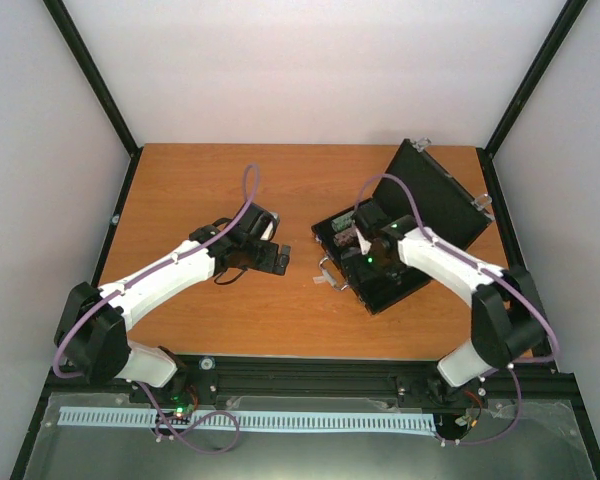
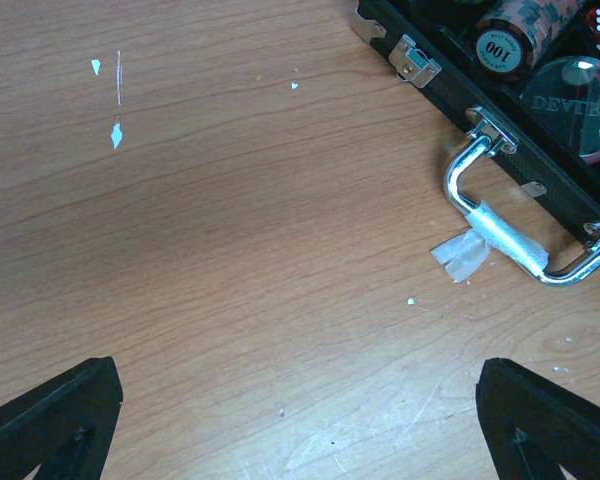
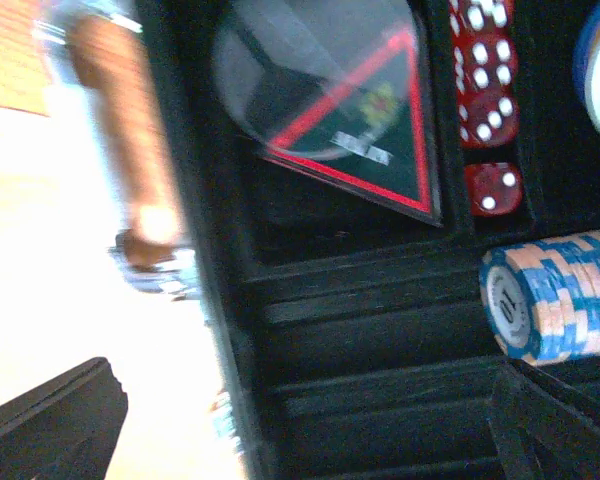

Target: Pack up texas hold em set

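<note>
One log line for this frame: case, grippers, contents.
case: open, lid up | left gripper: open, over table near handle | right gripper: open, over case | inside: red dice, blue chip stack

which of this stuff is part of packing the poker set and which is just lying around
For the job: open case, chip stacks, red dice, clear disc.
Just lying about: tape scrap on the handle, white flecks on the table.

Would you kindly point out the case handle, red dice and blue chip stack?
case handle (image 2: 505, 235): left wrist view, taped middle.
red dice (image 3: 492, 118): right wrist view, one die's face.
blue chip stack (image 3: 570, 295): right wrist view, striped side.
</note>
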You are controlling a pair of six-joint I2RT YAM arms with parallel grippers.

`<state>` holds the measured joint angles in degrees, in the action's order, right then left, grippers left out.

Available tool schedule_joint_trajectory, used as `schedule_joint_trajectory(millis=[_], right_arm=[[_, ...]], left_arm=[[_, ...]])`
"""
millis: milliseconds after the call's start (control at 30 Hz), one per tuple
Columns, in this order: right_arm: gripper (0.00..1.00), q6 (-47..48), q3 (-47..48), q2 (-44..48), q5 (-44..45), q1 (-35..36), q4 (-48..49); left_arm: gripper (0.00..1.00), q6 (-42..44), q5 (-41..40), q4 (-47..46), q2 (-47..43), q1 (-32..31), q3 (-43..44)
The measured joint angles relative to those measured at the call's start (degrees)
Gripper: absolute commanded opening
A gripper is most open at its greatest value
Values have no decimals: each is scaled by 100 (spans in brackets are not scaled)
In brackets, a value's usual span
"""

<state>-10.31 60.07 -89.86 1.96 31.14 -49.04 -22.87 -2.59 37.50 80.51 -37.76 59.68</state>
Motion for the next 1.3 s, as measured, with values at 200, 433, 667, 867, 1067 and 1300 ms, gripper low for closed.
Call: schedule_joint_trajectory(millis=[200,433,667,867,1067,1300], right_arm=[[100,197,1436,883,-391,0,-533],[100,72,4122,326,632,-321,-859],[100,-105,5414,-920,1412,-1615,-1058],[100,55,5370,-1399,1351,-2262,-1145],[100,358,4800,-1432,1034,-2669,-992],[100,588,4437,-1434,68,-3084,-920]], left_arm=[[100,0,2,0,0,0,0],[100,0,70,0,0,0,0],[100,-44,175,-4,0,2,0],[100,-151,175,-9,-17,2,-129],[100,-227,144,-4,-140,2,-372],[100,-275,109,-4,-160,4,-398]])
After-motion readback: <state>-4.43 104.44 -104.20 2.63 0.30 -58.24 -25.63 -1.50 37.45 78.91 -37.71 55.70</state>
